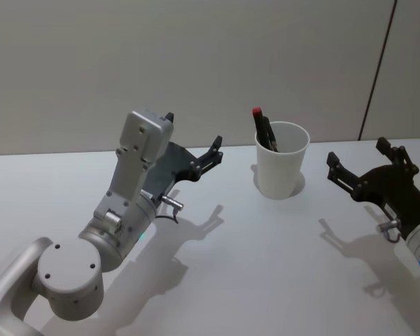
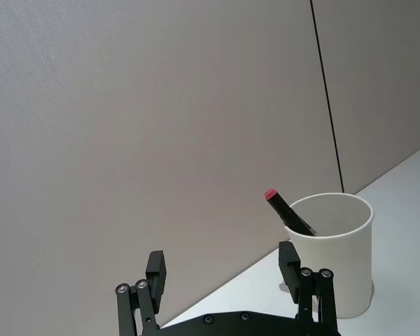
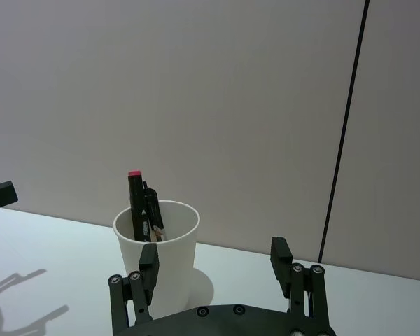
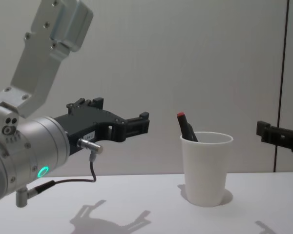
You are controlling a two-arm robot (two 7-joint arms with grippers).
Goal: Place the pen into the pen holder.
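Black pen with a red end cap (image 1: pixel 263 130) is already standing in the plain white tapered paper cup (image 1: pixel 282 170), leaning toward the robot's left. Left gripper (image 1: pixel 207 157) is hovering empty, fingers wide, just left of the cup; right gripper (image 1: pixel 355 165), also spread wide, is holding off on the other side.
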